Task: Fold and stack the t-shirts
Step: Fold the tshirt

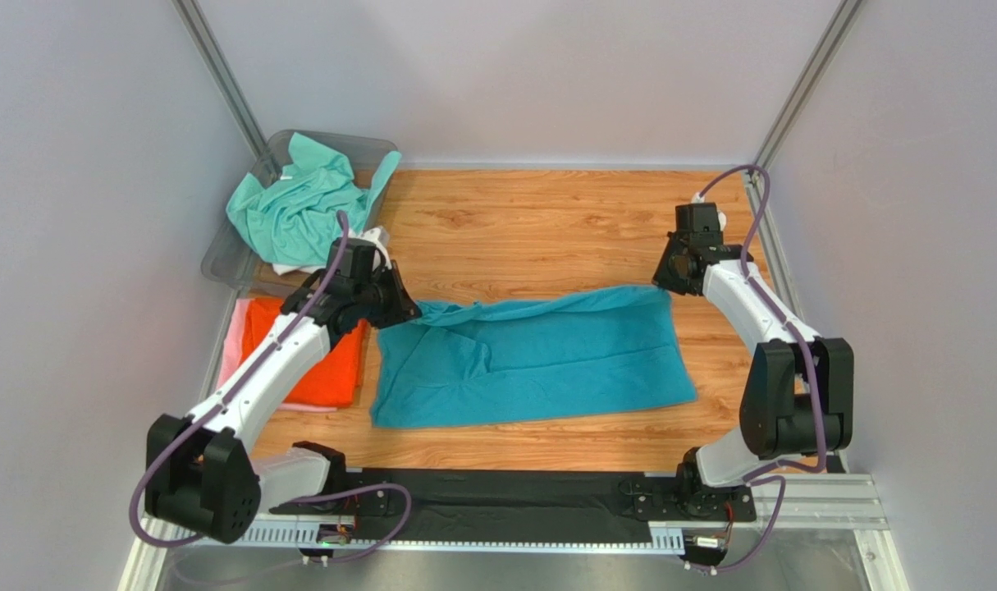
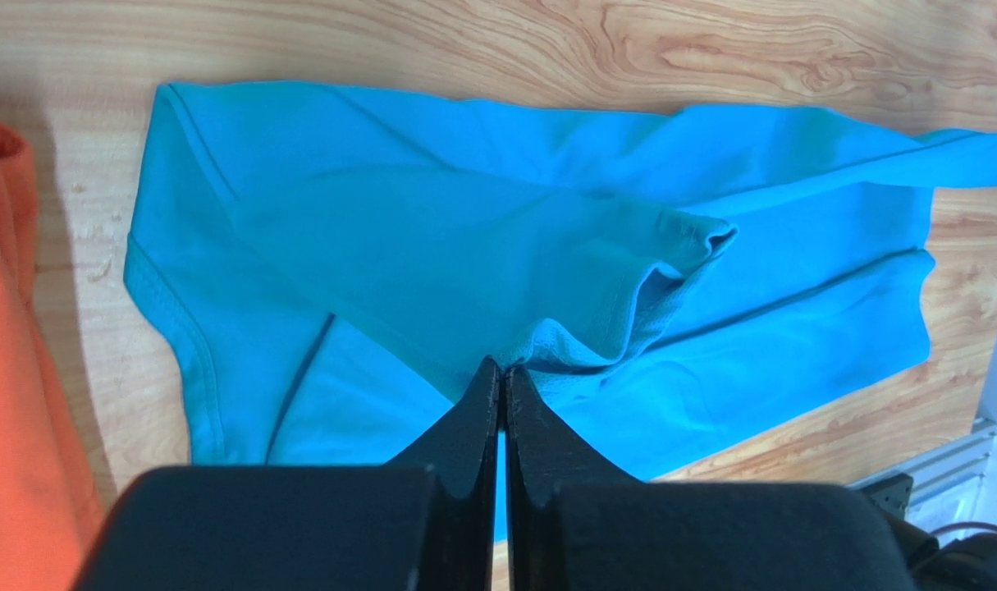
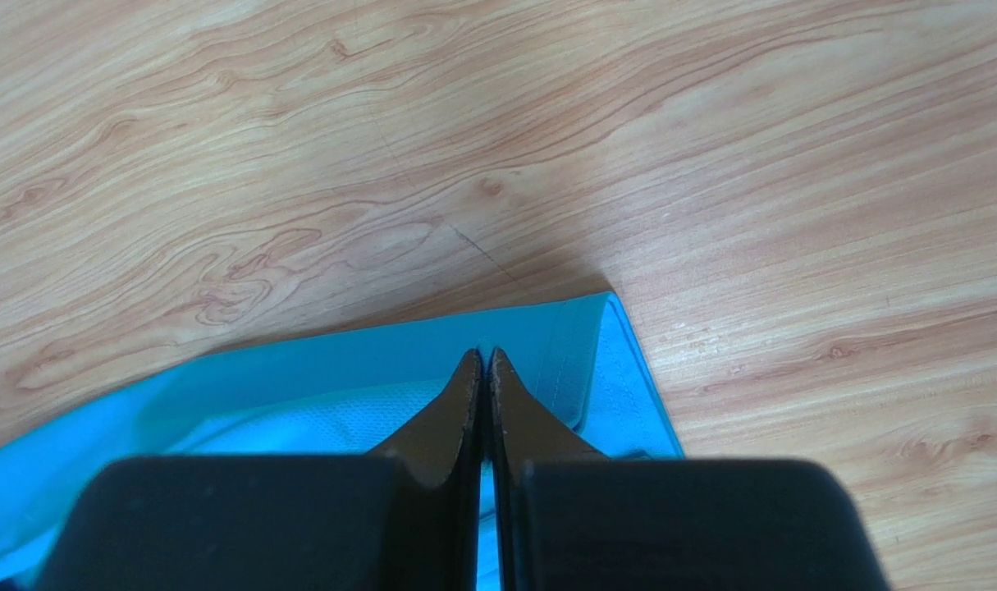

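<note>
The teal-blue t-shirt (image 1: 534,357) lies spread across the middle of the wooden table, and it also fills the left wrist view (image 2: 380,246). My left gripper (image 1: 398,308) is shut on a raised fold at its upper left (image 2: 503,367). My right gripper (image 1: 667,277) is shut on its upper right corner (image 3: 485,355). The far edge of the shirt runs taut between the two grippers. A folded orange t-shirt (image 1: 312,351) lies on a pale pink one (image 1: 234,345) at the left. A mint-green t-shirt (image 1: 300,203) and a white one (image 1: 296,261) are in the bin.
The clear grey plastic bin (image 1: 234,253) stands at the back left corner. Grey walls close in the table on three sides. A metal rail (image 1: 824,499) and a black strip (image 1: 503,499) run along the near edge by the arm bases.
</note>
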Action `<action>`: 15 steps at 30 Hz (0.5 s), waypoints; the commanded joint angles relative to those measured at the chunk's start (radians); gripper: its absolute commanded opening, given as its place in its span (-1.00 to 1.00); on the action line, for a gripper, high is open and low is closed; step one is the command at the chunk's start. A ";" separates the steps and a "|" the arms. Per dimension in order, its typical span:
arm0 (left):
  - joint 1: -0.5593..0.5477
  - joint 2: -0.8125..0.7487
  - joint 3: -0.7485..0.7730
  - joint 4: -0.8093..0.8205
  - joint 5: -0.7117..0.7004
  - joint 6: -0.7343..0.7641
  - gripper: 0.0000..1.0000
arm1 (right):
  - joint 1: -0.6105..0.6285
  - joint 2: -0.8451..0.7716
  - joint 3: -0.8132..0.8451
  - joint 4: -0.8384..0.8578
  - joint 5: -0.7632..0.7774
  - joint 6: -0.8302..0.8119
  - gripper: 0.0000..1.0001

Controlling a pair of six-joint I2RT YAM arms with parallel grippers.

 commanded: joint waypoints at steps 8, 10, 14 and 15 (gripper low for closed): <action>-0.015 -0.194 -0.110 -0.017 0.024 -0.044 -1.00 | 0.002 -0.125 -0.065 -0.006 -0.007 -0.017 -1.00; -0.019 -0.222 -0.133 -0.018 0.036 -0.055 -1.00 | 0.002 -0.130 -0.076 -0.005 -0.015 -0.017 -1.00; -0.021 -0.285 -0.199 -0.035 0.019 -0.061 -1.00 | 0.002 -0.128 -0.086 -0.011 -0.010 -0.017 -0.99; -0.021 -0.306 -0.208 -0.049 0.012 -0.062 -1.00 | 0.002 -0.131 -0.091 -0.016 -0.007 -0.017 -0.99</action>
